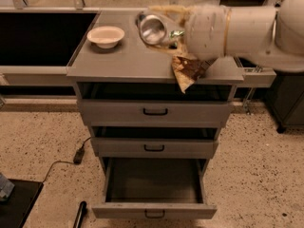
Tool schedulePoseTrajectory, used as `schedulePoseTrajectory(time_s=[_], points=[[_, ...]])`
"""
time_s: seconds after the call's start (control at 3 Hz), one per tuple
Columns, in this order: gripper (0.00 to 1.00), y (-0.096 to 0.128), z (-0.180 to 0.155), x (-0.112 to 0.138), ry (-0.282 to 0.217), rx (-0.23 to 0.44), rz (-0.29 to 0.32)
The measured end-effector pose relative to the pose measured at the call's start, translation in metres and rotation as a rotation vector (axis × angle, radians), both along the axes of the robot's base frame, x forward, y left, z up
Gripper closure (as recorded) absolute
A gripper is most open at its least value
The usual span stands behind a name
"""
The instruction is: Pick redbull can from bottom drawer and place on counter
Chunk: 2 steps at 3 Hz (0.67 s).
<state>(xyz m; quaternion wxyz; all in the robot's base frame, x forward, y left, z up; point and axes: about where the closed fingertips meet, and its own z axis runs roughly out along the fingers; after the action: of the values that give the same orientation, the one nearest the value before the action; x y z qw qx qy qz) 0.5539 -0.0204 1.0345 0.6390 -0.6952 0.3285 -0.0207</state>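
The slim drink can with a shiny silver round top [152, 28] is tipped on its side, top facing the camera, clasped in the robot's pale hand [164, 30] above the flat grey metal worktop [128, 61]. The deep grey metal bottom drawer [154, 210], with its small black handle, stands pulled fully out.
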Motion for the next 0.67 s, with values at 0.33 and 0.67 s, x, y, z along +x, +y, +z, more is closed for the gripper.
schedulePoseTrajectory(time_s=[0.33,0.67], points=[[1.00,-0.007,0.045,0.017,-0.017,-0.149,-0.018],[1.00,-0.028,0.035,0.055,0.086,-0.291,-0.051]])
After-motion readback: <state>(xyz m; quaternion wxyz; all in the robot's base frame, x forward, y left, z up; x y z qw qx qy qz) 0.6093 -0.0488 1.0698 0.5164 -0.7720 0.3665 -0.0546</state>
